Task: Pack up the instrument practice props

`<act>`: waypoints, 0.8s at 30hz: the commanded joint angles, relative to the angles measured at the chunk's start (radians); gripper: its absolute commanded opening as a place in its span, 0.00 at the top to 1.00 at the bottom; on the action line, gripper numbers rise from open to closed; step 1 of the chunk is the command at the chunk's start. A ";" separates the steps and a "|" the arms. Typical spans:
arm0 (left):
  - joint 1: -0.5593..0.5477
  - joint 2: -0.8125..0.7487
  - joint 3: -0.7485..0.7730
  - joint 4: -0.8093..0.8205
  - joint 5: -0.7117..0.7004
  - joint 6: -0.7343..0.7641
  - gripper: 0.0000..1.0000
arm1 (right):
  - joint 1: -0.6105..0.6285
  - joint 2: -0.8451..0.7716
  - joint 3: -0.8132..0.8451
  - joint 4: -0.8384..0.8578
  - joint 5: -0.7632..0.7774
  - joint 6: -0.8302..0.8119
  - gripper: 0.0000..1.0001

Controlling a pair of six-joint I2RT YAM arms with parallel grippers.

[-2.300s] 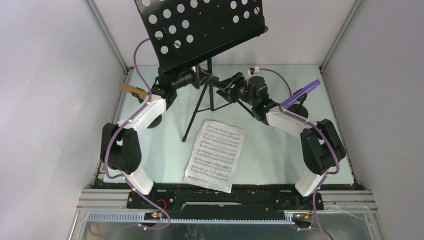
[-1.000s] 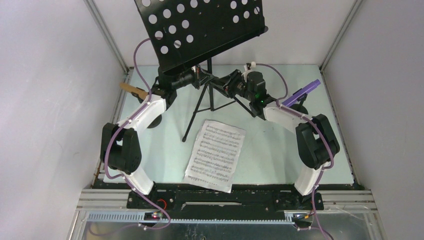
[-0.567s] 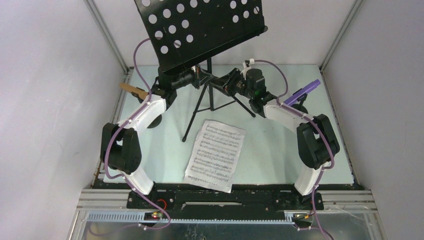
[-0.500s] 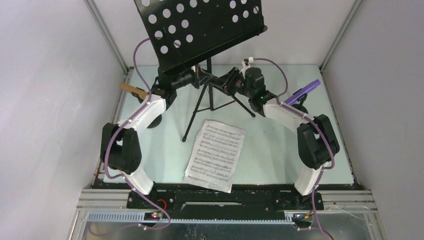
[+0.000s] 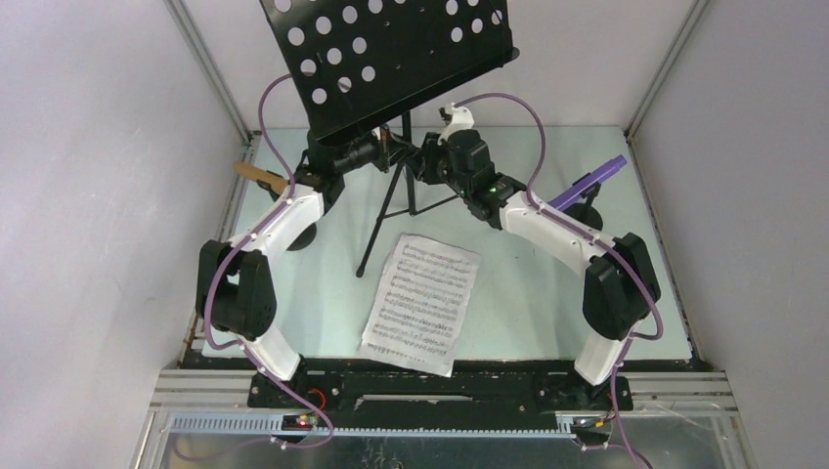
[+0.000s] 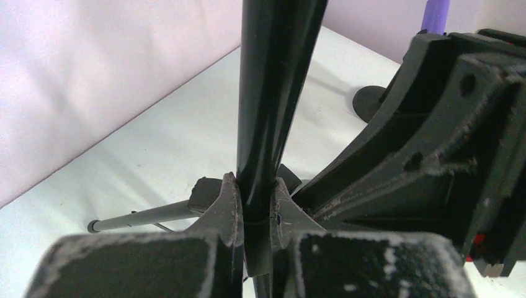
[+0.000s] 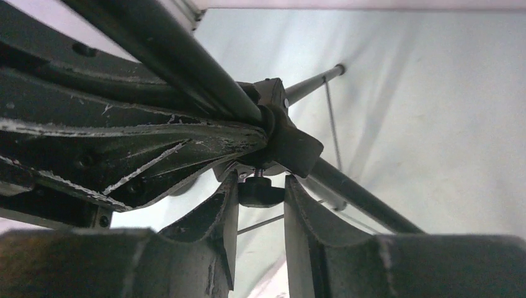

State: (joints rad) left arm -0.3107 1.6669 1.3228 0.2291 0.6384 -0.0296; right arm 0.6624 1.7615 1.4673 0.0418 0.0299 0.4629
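Observation:
The black perforated music rack (image 5: 391, 59) stands on its tripod pole (image 5: 409, 176) at the back of the table. My left gripper (image 5: 387, 149) is shut on the pole (image 6: 273, 93); its fingers (image 6: 226, 205) press on both sides. My right gripper (image 5: 427, 162) is shut on the small black clamp knob (image 7: 260, 191) under the tripod collar (image 7: 291, 146). White sheet-music pages (image 5: 422, 301) lie flat in front. The purple microphone (image 5: 589, 184) leans in its holder at the right, and also shows in the left wrist view (image 6: 434, 15). The tan microphone (image 5: 258, 175) sticks out at the left.
Tripod legs (image 5: 376, 234) spread over the table between the arms; one shows as a grey rod (image 6: 142, 217). The purple microphone's black round base (image 6: 369, 102) sits behind my right gripper. Grey walls and metal frame rails (image 5: 210, 88) close in the sides.
My right gripper has turned at the stand's pole and now closes around the clamp knob. The left gripper, rack, pages and microphones have not moved.

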 commanded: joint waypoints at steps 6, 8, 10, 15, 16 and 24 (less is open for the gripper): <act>-0.009 0.012 0.055 -0.022 0.017 -0.040 0.92 | 0.194 -0.036 -0.030 0.066 0.279 -0.715 0.81; -0.009 0.011 0.055 -0.022 0.016 -0.039 0.92 | 0.260 -0.014 -0.044 0.122 0.390 -0.951 0.77; -0.008 0.011 0.055 -0.022 0.015 -0.039 0.92 | 0.305 0.024 -0.055 0.186 0.498 -1.138 0.76; -0.009 0.009 0.053 -0.024 0.013 -0.038 0.92 | 0.356 0.110 -0.076 0.384 0.647 -1.409 0.77; -0.009 0.008 0.052 -0.024 0.012 -0.037 0.92 | 0.358 0.111 -0.076 0.401 0.656 -1.407 0.78; -0.008 0.008 0.052 -0.019 0.007 -0.044 0.92 | 0.354 0.027 -0.108 0.437 0.668 -1.228 0.59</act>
State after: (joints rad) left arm -0.3130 1.6669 1.3224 0.2241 0.6811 -0.0296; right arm 0.9581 1.8622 1.3907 0.4099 0.7063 -0.8295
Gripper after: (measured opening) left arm 0.088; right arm 0.354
